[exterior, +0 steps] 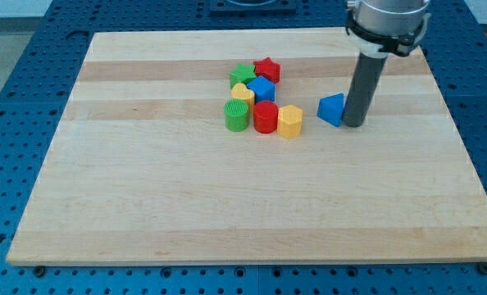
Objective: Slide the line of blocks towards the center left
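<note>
A line of blocks lies across the board's upper middle: a green cylinder (237, 116), a red cylinder (266, 117), a yellow hexagonal block (289, 121) and, a gap to the right, a blue triangular block (332, 109). Behind the line sit a green star block (243, 75), a red star block (267, 70), a yellow block (243, 93) and a blue block (261, 88). My tip (352, 124) rests on the board right next to the blue triangular block's right side.
The wooden board (243, 205) lies on a blue perforated table (14, 106). The arm's grey wrist (388, 20) hangs over the board's top right corner.
</note>
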`<move>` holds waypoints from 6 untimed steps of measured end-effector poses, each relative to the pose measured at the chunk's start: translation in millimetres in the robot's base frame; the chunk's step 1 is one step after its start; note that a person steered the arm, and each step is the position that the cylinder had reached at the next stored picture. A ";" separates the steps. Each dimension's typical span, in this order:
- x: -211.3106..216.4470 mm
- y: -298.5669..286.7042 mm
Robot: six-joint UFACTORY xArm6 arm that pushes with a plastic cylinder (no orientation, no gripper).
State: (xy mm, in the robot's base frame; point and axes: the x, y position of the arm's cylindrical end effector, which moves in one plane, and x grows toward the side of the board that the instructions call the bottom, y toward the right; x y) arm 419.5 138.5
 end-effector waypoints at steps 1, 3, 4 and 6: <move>2.0 -31.8; 2.0 -96.2; 2.0 -124.2; 2.0 -172.5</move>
